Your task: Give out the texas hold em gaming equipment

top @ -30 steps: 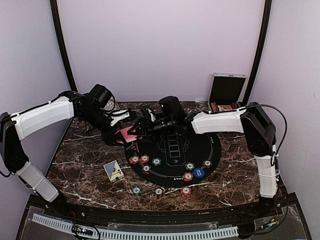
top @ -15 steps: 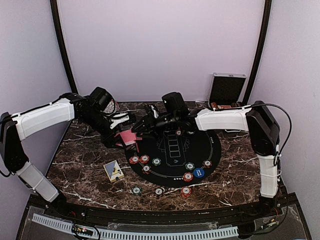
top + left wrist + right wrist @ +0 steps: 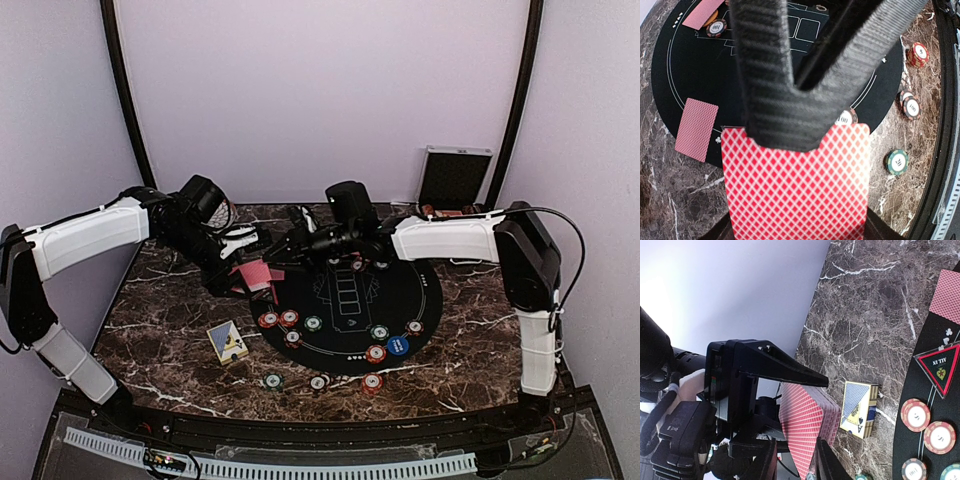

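A deck of red-backed playing cards (image 3: 256, 272) hangs over the left rim of the round black mat (image 3: 425, 300), with my left gripper (image 3: 243, 262) shut on it. My right gripper (image 3: 274, 254) meets the deck from the right. In the right wrist view its narrowed jaws bracket the near end of the cards (image 3: 805, 425), and in the left wrist view its ribbed fingers (image 3: 765, 75) lie over the top card's (image 3: 795, 190) upper edge. Two face-down cards (image 3: 696, 129) rest on the mat. Poker chips (image 3: 289, 318) sit on the mat and in front of it (image 3: 272, 380).
A blue and yellow card box (image 3: 228, 342) lies on the marble left of the mat. A silver case (image 3: 455, 178) stands open at the back right. A triangular red-edged marker (image 3: 942, 367) sits on the mat. Walls close in on three sides.
The right gripper has drawn up against the deck and its jaws have narrowed around the cards. The left gripper has kept the deck almost still.
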`<state>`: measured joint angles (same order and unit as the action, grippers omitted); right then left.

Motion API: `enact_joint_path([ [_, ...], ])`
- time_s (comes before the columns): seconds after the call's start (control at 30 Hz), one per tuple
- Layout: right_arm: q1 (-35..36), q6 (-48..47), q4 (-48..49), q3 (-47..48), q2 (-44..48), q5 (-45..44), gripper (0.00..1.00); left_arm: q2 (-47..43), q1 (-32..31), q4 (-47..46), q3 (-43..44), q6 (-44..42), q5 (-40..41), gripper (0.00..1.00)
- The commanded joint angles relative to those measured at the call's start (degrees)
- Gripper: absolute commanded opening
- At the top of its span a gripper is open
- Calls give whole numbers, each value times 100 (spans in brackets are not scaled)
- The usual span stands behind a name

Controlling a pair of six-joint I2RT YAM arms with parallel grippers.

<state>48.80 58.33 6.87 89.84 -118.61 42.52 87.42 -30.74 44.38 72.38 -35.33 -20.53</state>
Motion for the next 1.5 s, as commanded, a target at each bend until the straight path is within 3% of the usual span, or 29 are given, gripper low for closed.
enact_joint_path([
  [0.0, 67, 74, 305, -63, 76, 153, 26, -209, 16, -87, -22, -44, -70, 0],
  [0.77, 99, -376, -290, -64, 19, -170, 29, -260, 17, -59, 10, -26, -110, 0],
  [0.97, 101, -805, -967, 119, 94, -623, 45, -277, 18, -40, 4, -31, -111, 0],
  [1.13, 151, -635, -641, 25, 127, -446, 54, -267, 16, -43, 9, -26, -116, 0],
  [1.37, 218, -240, -109, -4, 75, -179, 54, -242, 16, -39, 22, -13, -135, 0],
  [1.47, 227, -234, -122, 32, 83, -183, 49, -255, 20, -33, 10, -17, -135, 0],
])
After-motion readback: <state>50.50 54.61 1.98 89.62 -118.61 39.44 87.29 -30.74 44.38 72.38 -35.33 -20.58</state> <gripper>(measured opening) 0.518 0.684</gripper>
